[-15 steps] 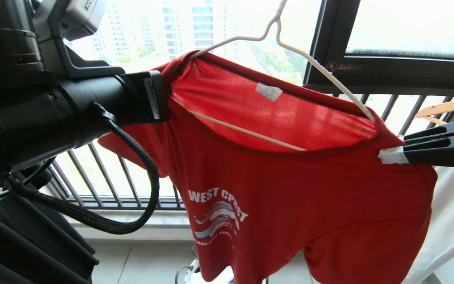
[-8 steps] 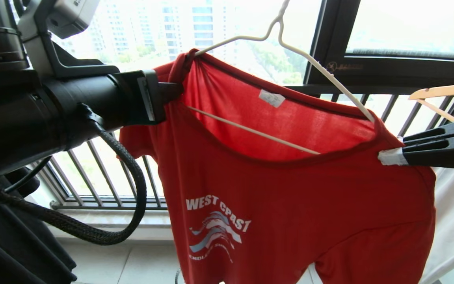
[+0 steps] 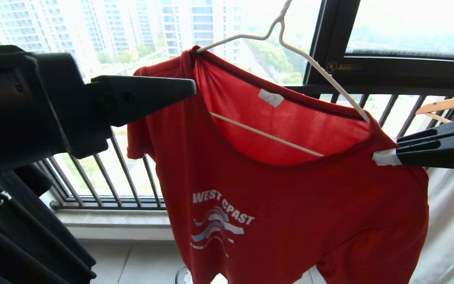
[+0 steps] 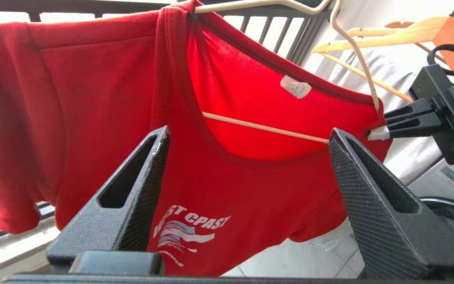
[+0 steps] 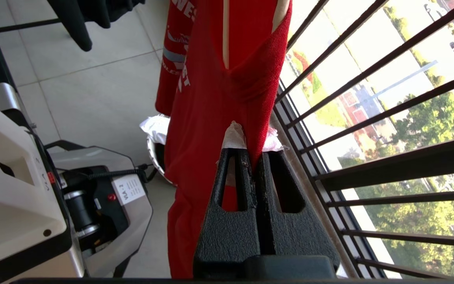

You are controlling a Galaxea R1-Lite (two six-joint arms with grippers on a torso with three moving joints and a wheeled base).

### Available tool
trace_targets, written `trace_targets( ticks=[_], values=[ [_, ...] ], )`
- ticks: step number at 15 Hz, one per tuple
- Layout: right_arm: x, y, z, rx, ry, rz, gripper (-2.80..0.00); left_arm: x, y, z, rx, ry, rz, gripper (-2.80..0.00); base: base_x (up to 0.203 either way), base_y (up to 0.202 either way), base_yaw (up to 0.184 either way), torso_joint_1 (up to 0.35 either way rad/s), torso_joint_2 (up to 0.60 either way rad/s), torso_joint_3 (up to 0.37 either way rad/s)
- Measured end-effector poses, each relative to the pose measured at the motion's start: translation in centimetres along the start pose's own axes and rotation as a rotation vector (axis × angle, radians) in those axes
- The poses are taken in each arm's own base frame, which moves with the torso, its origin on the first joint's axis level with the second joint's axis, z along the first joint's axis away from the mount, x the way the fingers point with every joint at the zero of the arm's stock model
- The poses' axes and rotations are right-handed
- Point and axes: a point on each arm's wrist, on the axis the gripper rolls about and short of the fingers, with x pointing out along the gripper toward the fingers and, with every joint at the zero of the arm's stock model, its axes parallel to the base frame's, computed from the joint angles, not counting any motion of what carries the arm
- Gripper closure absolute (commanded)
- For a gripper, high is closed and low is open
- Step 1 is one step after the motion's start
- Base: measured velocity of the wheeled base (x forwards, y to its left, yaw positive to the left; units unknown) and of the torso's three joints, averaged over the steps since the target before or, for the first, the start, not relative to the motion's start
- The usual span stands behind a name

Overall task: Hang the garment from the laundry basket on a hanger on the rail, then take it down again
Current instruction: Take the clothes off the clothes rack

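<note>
Now the left gripper point(image 3: 189, 88) stands clear of the red T-shirt point(image 3: 290, 221), jaws spread wide; a second ago it was clamped on the shirt's shoulder. That shoulder now rests on the cream wire hanger point(image 3: 266, 37), which hooks upward out of view. At the far shoulder, the right gripper point(image 3: 378, 157) is pressed together, pinching the fabric. Judged: hanging is nearly complete; right release remains.

The left pincer point(image 4: 246, 136) stands spread wide, clear of the red T-shirt point(image 4: 105, 102) draped on the cream wire hanger point(image 4: 266, 127). The right pincer point(image 4: 378, 133) pinches the shirt's far shoulder.
</note>
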Motion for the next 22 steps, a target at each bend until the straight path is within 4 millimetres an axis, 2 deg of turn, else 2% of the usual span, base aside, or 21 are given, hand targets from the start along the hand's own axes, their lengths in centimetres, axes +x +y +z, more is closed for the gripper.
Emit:
trace_targets(
  ticks=[1, 2, 8, 13, 14, 19, 22],
  values=[
    [0.0, 0.0, 0.0, 0.0, 0.002, -0.002, 0.0, -0.7, 0.1, 0.2, -0.003, -0.016, -0.003, -1.95, 0.0, 0.0, 0.0, 0.0, 0.0, 0.0],
    [0.0, 0.0, 0.0, -0.001, 0.002, -0.004, 0.0, -1.4, 0.2, 0.5, -0.006, -0.036, 0.002, 0.0, 0.0, 0.0, 0.0, 0.0, 0.0, 0.0],
    [0.0, 0.0, 0.0, -0.001, 0.003, -0.004, 0.0, -4.8, 1.3, 2.7, 0.018, -0.165, 0.087, 0.0, 0.0, 0.0, 0.0, 0.0, 0.0, 0.0],
    [0.1, 0.0, -0.1, 0.001, 0.006, 0.0, 0.0, -5.0, 1.5, 2.8, 0.028, -0.17, 0.098, 0.0, 0.0, 0.0, 0.0, 0.0, 0.0, 0.0],
    [0.2, 0.0, -0.1, 0.001, 0.006, -0.001, -2.8, -5.0, 1.5, 2.8, 0.028, -0.167, 0.099, 0.0, 0.0, 0.0, 0.0, 0.0, 0.0, 0.0],
    [0.0, 0.2, -0.2, 0.008, 0.002, 0.004, -2.8, -4.7, 1.5, 2.5, 0.031, -0.155, 0.102, 0.0, 0.0, 0.0, 0.0, 0.0, 0.0, 0.0],
    [-0.8, 0.3, 0.3, 0.072, -0.068, 0.012, -2.8, -4.5, 1.6, 2.3, 0.034, -0.143, 0.103, 0.0, 0.0, 0.0, 0.0, 0.0, 0.0, 0.0]
  ],
)
